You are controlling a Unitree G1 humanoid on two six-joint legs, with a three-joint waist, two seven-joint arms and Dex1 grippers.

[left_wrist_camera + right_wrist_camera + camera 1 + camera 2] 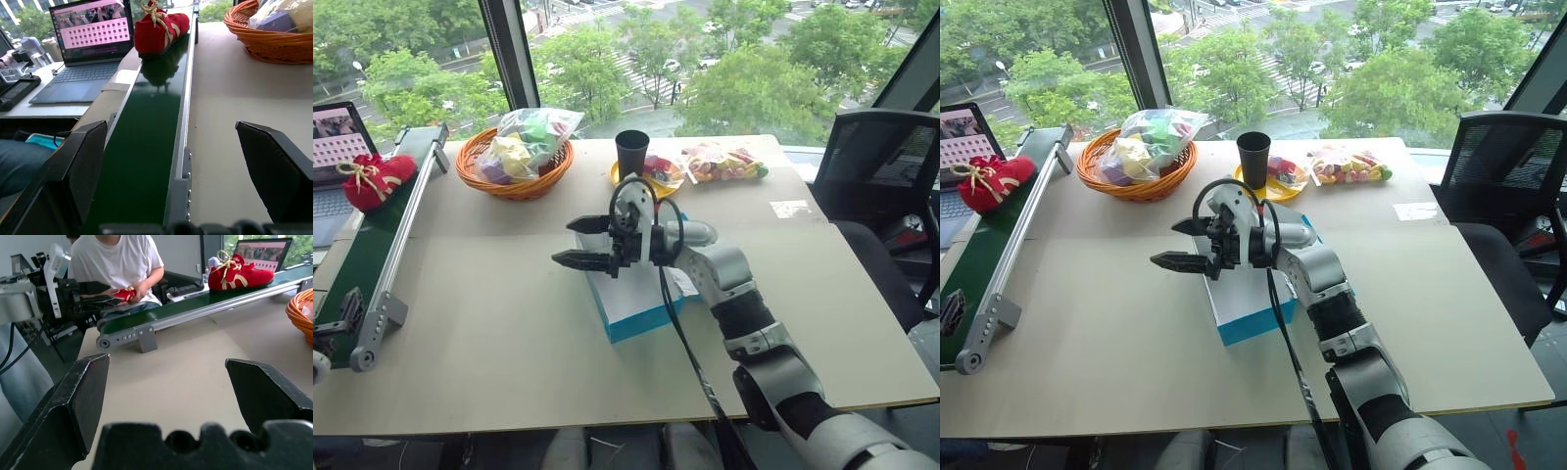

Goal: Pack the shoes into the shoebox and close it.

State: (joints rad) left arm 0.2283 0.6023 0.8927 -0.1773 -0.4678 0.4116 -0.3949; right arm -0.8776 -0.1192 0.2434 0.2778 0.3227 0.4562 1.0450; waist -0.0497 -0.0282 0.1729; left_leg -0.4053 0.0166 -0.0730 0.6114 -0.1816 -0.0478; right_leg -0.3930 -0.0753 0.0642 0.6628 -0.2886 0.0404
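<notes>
I face a big window [636,59] with a dark frame post [514,54]; outside are green trees and a street in daylight. Before me lies a beige table [489,323]. Along its left edge runs a green conveyor [372,259] with a metal rail. Beyond the conveyor an open laptop [83,44] sits on a white desk [54,105]. At the table's far side stand an orange basket [514,181] holding a clear bag, a black cup [631,152], a yellow plate [656,181] and another clear bag [724,162]. To my right is a black mesh chair [876,171]. A seated person [122,264] in a white shirt is beyond the conveyor's end.
</notes>
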